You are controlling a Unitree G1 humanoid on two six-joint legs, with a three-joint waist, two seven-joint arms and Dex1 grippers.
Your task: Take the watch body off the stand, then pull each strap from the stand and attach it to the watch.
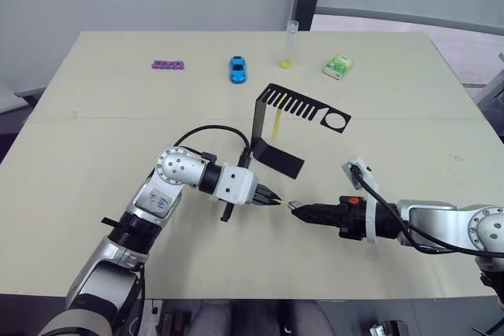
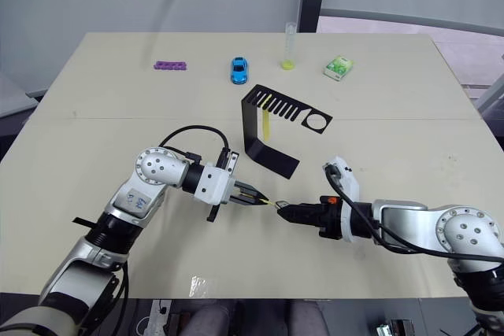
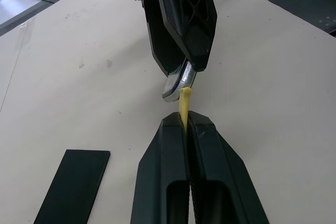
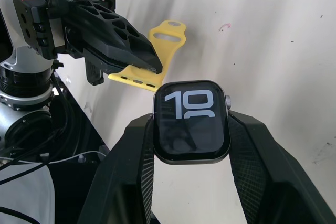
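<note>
In front of the stand [image 1: 272, 127], near the tabletop [image 1: 94, 116] edge, the right hand [image 4: 191, 129] clamps the watch body [image 4: 191, 121], already off the stand. The left hand [image 3: 185, 124] pinches one yellow strap [image 4: 149, 56], its end almost at the watch; joining isn't finished. The second strap [image 1: 279, 119] hangs on the stand, untouched.

The watch body [image 4: 191, 121] has a glossy glass-like screen framed by a smooth, polished metallic rim. The yellow strap [image 4: 152, 59] looks like soft matt rubber with a smooth face. The right gripper [image 4: 191, 182] fingers [image 4: 131, 166] are matt black plastic with finely ribbed inner pads; the left gripper [image 3: 185, 124] shows the same matt black plastic. The stand [image 1: 272, 127] is thin, smooth black sheet with a slight sheen. The table [image 1: 94, 123] is a smooth matt beige laminate, faintly scuffed.
</note>
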